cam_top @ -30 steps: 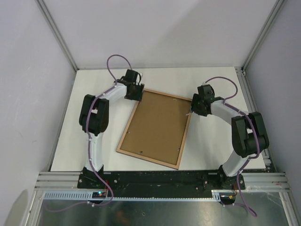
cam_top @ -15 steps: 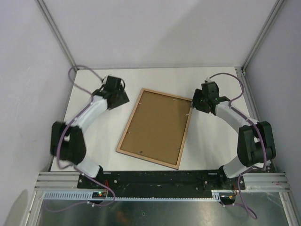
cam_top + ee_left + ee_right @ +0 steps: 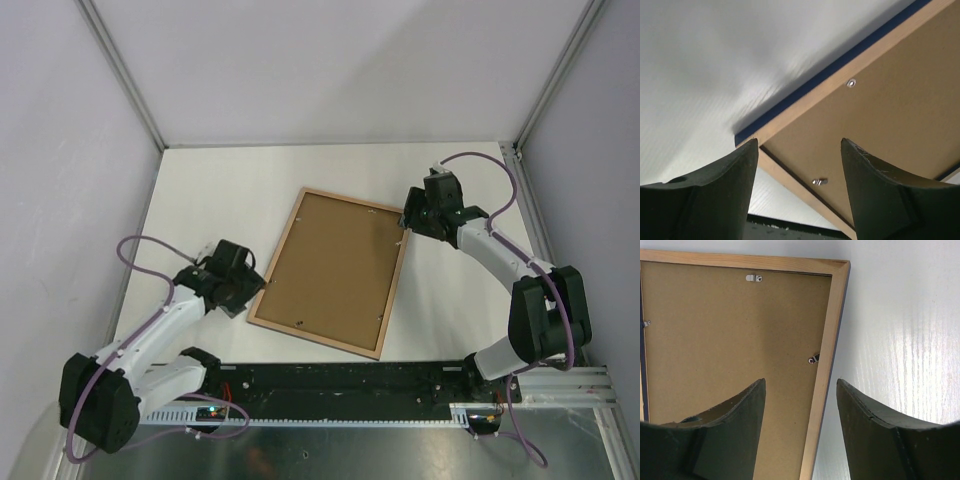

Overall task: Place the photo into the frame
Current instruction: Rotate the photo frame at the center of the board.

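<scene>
Counter: white, with the frame lying face down near the middle, turned slightly clockwise. Its light wood back is up and a brown backing board sits inside the rim. Frame position matches both earlier pictures.

Left hand: now low over the counter at the frame's near-left corner. Half a second ago it was well farther back, by the far-left corner, and a second ago it was right on that corner. The left arm has folded back toward its base, with the elbow out to the near left. In the wrist view the hand has its fingers spread wide with nothing between them. The frame's corner lies just beside the tip of the left finger; I cannot tell whether they touch. A navy edge shows along the frame's underside against the counter. Several small metal tabs hold the board.

Right hand: at the frame's far-right corner, almost where it was half a second ago, shifted only slightly. In the wrist view the hand is also spread and gripping nothing. The frame's right rail runs between the two fingers. Board tabs are visible on the far and right rails. Contact with the frame cannot be told.
</scene>
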Robot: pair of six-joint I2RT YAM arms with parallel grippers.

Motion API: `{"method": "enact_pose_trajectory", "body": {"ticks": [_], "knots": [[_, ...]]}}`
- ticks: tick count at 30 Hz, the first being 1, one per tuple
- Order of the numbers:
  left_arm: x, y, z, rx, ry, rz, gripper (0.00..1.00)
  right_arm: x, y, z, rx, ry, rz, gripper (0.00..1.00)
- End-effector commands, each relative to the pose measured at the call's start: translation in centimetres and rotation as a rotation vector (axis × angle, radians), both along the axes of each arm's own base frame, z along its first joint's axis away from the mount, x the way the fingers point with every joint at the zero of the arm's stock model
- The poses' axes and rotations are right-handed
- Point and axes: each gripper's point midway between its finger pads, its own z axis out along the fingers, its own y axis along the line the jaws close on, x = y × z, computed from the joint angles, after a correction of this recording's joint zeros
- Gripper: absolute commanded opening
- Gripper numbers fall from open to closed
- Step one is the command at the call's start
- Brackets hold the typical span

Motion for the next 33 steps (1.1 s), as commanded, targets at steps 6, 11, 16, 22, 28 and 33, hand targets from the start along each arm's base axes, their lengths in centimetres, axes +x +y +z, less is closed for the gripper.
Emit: {"method": "enact_pose_trajectory", "body": {"ticks": [6,11,16,22,28,33], "knots": [[-3.5,-1.4,-1.5,-0.087,0.087,0.140,0.69,0.5,0.2,0.7,0.002,-0.022,-0.026,0.62],[-4.0,-1.6,-2.0,-0.080,0.113,0.155,0.67,0.4,0.1,0.8,0.000,-0.023,-0.031,0.62],[-4.2,-1.8,-2.3,-0.072,0.128,0.177,0.63,0.4,0.1,0.8,0.001,-0.024,-0.028,0.62],[-4.4,-1.6,-3.0,-0.051,0.145,0.204,0.56,0.4,-0.1,0.8,-0.005,-0.023,-0.027,0.62],[-4.4,-1.6,-3.4,-0.032,0.161,0.217,0.54,0.4,-0.1,0.7,-0.004,-0.021,-0.026,0.62],[-4.5,-1.6,-3.9,-0.017,0.178,0.224,0.53,0.4,0.0,0.5,-0.002,-0.016,-0.027,0.62]]}}
